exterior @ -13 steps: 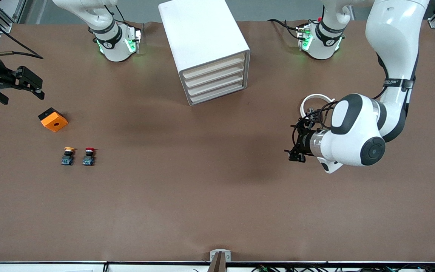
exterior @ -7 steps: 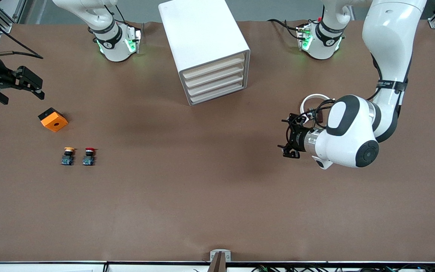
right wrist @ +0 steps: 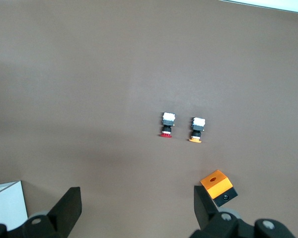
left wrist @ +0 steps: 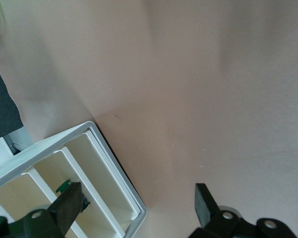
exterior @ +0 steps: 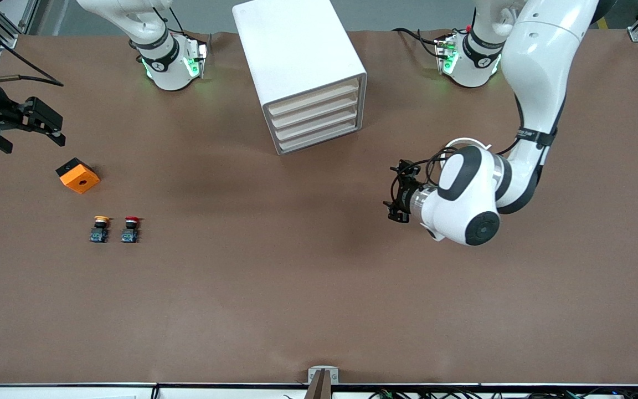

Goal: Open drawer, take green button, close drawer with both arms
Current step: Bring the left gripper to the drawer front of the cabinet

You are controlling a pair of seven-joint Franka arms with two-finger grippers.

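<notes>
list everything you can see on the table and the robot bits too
boxy white cabinet: one, white, mid-table near the bases
shallow beige-fronted drawers: four, stacked, all shut
small green item: one, inside the cabinet, likely the button
orange block with black base: one, toward the right arm's end
yellow-orange-capped push button: one, nearer the camera than the block
red-capped push button: one, beside it
white ring: one, partly under the left arm
left gripper: black, jaws open, over bare table
right gripper: black, jaws open, waiting above the block
</notes>
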